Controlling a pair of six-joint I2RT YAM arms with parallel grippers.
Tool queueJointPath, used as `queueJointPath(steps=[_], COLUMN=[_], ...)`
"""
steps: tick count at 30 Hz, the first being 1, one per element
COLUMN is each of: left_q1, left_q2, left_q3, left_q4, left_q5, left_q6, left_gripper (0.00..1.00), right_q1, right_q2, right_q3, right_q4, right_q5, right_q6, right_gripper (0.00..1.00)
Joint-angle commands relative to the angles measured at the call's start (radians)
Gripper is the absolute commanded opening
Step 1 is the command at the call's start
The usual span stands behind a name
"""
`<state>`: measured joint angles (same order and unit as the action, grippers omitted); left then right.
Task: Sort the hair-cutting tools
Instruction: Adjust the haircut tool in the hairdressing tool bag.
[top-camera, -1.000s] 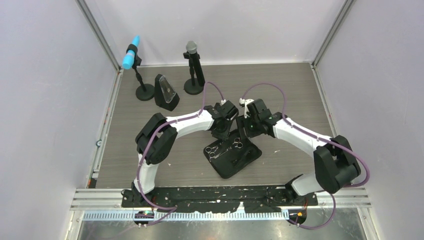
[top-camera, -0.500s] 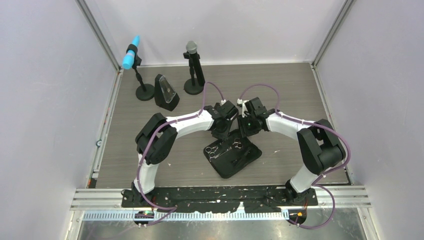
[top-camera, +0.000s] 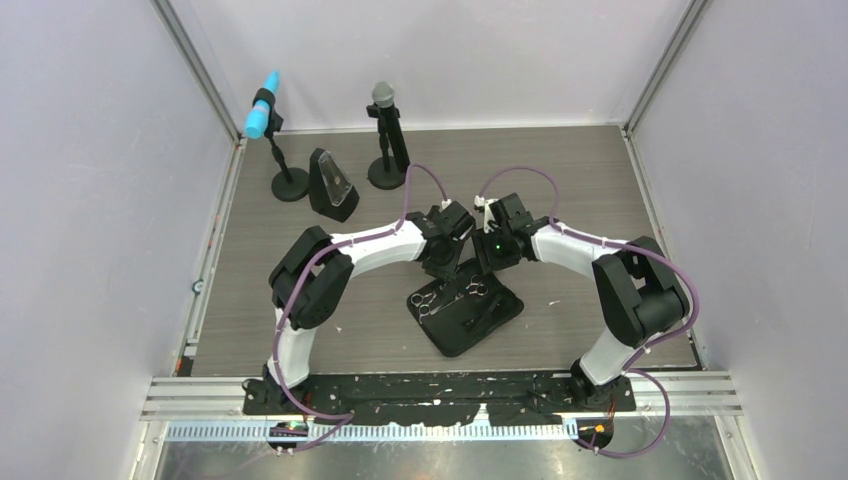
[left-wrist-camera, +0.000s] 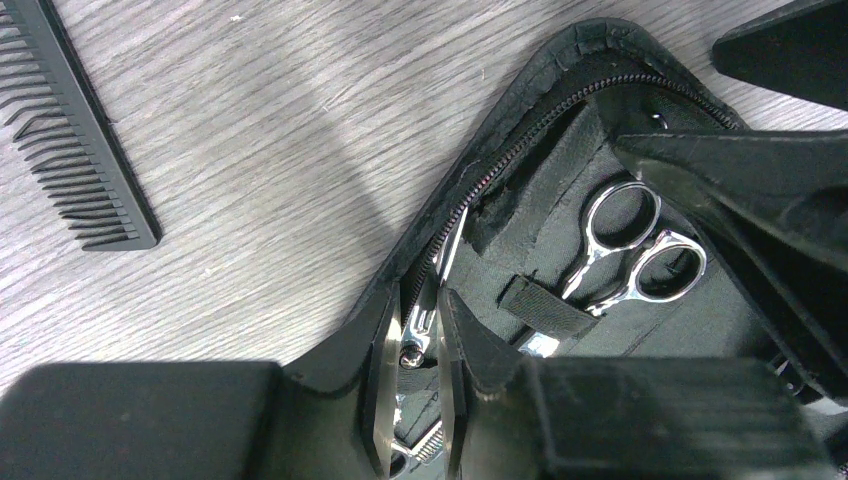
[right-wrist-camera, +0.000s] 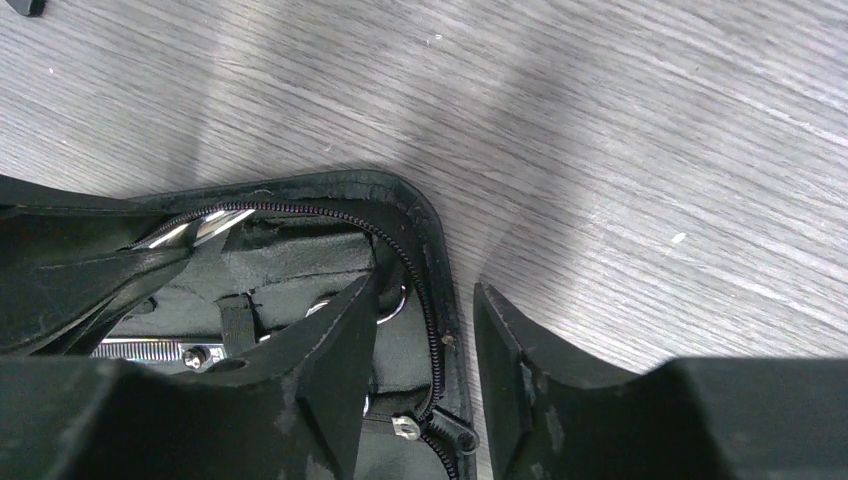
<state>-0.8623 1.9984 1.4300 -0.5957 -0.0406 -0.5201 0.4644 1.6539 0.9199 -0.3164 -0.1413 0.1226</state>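
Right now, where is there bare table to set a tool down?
Bare wood: far right, between the right arm and the back wall; near left, between the left arm and the side wall; a strip between the pouch and the right arm's base. Crowded: left end effector and right end effector meet over the pouch; microphone stands far left.

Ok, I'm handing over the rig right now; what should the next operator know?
Left fingers: nearly closed around what looks like a small silver scissors at the open black zippered fabric pouch's rim; grip unclear.
Right fingers: open, straddling the pouch's corner rim.
Done: the other silver scissors sits strapped inside the pouch.
Left: the long black comb, lying outside on the wooden table, and the hair clips, which I can't see.
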Motion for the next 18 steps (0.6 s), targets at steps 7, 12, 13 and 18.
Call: queueJointPath(steps=[7, 12, 13, 18], left_q1=[0.006, 0.006, 0.006, 0.006], left_q2=[0.002, 0.003, 0.003, 0.005], left_q3=[-0.029, -0.029, -0.030, -0.029], left_q4=[0.005, 0.005, 0.005, 0.005], left_q5=[0.003, 0.006, 0.007, 0.010], left_q6=[0.001, 0.000, 0.001, 0.002], left_gripper=[0.20, 0.20, 0.20, 0.20], right_q1=[-0.004, -0.011, -0.011, -0.013], right_q2=[-0.046, -0.019, -0.015, 0.015], right_q3=[0.030, 0.064, 0.068, 0.079], right_q4=[0.014, 0.017, 0.017, 0.025], right_q5=[0.004, -0.001, -0.002, -0.011], right_q6=[0.004, 0.003, 0.002, 0.001], right_gripper=[0.51, 0.44, 0.42, 0.37])
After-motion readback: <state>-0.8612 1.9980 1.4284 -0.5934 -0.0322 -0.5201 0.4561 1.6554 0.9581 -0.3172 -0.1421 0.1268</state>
